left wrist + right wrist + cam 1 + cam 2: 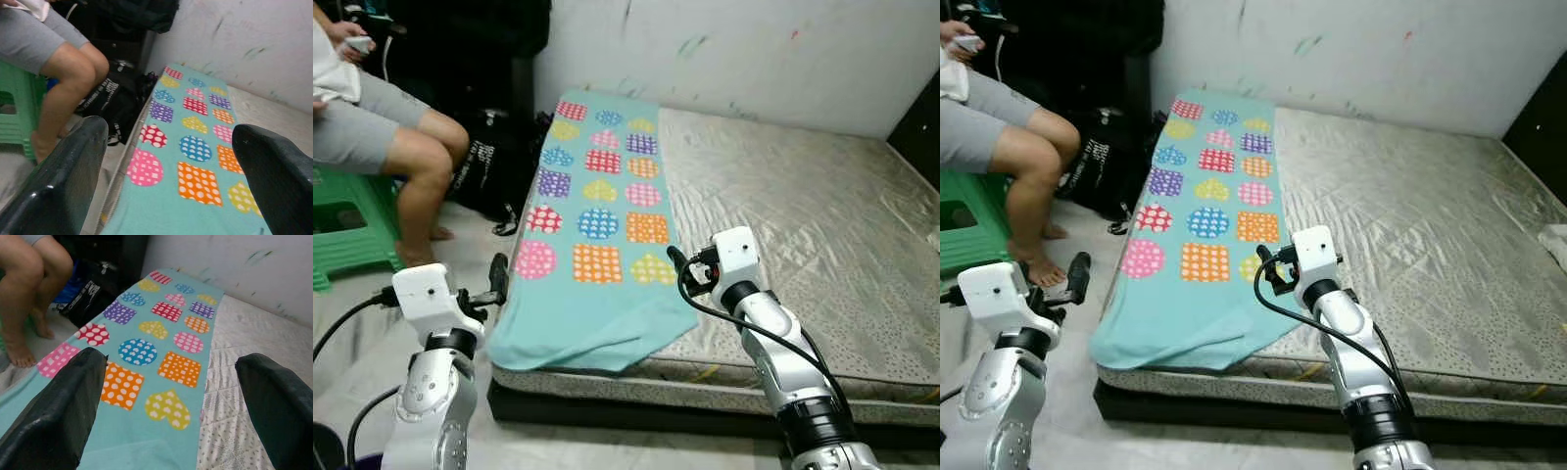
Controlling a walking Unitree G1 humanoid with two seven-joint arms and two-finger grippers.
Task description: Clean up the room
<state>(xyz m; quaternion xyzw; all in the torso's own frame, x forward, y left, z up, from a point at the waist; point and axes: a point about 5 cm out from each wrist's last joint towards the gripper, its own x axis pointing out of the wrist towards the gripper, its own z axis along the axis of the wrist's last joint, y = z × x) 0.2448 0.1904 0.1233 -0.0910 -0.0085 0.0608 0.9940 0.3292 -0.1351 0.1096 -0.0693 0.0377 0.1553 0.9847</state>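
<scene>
A thin turquoise cloth [597, 225] with spotted hearts and squares drapes the quilted mattress's [803, 225] left edge. Left gripper [171, 181] and right gripper [171, 406] hover near, fingers wide apart, empty; seated person [382, 127] far left

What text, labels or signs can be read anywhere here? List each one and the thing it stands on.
White lettering on the black bag on the floor beside the mattress: present, but too small and blurred to read.
The turquoise blanket carries only dotted coloured shapes, no words.
The wall has scribbled marks, none forming readable letters.
No other text can be made out.
</scene>
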